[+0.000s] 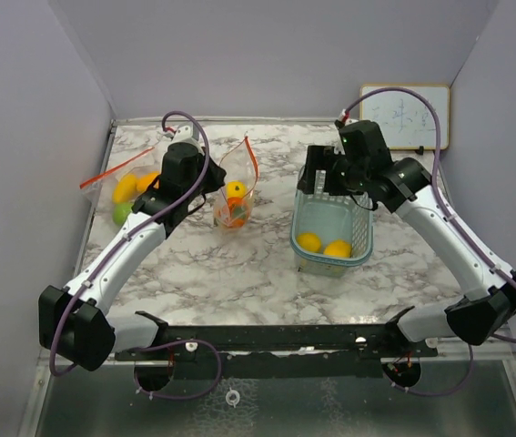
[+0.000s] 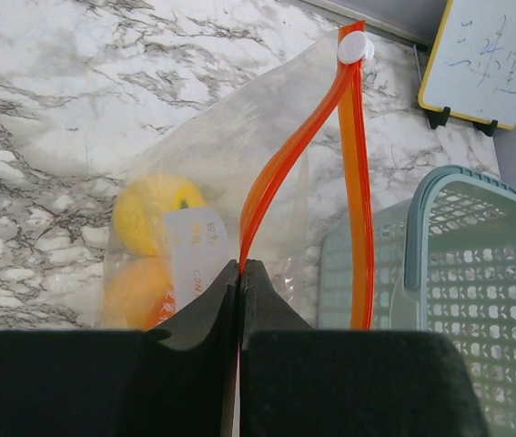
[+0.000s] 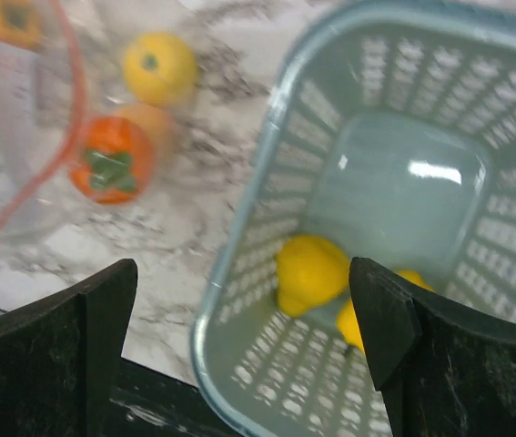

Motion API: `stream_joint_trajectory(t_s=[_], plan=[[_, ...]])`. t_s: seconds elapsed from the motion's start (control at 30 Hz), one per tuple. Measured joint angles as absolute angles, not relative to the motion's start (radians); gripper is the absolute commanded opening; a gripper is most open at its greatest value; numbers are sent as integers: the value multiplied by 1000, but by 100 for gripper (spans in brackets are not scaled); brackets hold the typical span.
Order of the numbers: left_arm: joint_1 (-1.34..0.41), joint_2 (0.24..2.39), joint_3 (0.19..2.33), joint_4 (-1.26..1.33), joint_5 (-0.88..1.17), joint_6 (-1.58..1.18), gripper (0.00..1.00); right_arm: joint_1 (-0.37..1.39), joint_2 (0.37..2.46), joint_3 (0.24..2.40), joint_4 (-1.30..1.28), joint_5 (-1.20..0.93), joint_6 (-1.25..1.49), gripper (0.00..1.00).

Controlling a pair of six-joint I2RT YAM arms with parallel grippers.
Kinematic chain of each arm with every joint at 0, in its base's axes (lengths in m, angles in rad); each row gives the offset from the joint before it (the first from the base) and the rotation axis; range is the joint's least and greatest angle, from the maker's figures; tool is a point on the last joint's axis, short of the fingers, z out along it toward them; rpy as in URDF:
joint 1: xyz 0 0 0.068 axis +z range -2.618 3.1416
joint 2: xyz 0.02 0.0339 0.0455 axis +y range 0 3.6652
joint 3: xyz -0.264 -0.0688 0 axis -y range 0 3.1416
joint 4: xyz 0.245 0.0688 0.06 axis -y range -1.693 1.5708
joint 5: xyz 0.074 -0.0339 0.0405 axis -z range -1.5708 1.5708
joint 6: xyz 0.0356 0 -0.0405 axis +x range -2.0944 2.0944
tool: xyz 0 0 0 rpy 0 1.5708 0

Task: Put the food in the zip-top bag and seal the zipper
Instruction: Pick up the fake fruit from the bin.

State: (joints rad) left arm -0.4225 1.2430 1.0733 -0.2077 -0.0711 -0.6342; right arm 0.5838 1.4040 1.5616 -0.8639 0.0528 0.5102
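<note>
Top view: on the marble table (image 1: 239,282), a clear zip-top bag (image 1: 248,196) standing upright, gripped at its left edge by the left gripper (image 1: 205,193); inside, a yellow fruit (image 1: 236,189) over an orange fruit (image 1: 233,215); at far left, a second bag (image 1: 112,177) lying flat, a green fruit (image 1: 123,213) at its near end; to the right, a pale green mesh basket (image 1: 330,266) with a pair of yellow fruits (image 1: 309,241) in its near half; above its far end, the right gripper (image 1: 328,182); against the back wall, a whiteboard (image 1: 405,116).

Left wrist: fingers (image 2: 194,319) pressed together on the bag's orange zipper strip (image 2: 285,173); mouth gaping, white slider (image 2: 355,47) at the strip's top end; behind the film, yellow fruit above orange fruit; just to the right, the basket.

Right wrist: jaws spread wide, holding nothing, above the basket's near rim; on its floor, both yellow fruits side by side; at left, bag and fruits too blurred to place.
</note>
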Motion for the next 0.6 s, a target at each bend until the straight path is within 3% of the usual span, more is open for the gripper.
stream_joint_trajectory(t_s=[0.23, 0.6], plan=[[-422, 1261, 1073, -203, -60, -638, 0, 568, 1456, 1417, -1053, 115, 524, 96], [-422, 1263, 1073, -204, -60, -629, 0, 563, 1541, 1219, -1097, 115, 538, 96]])
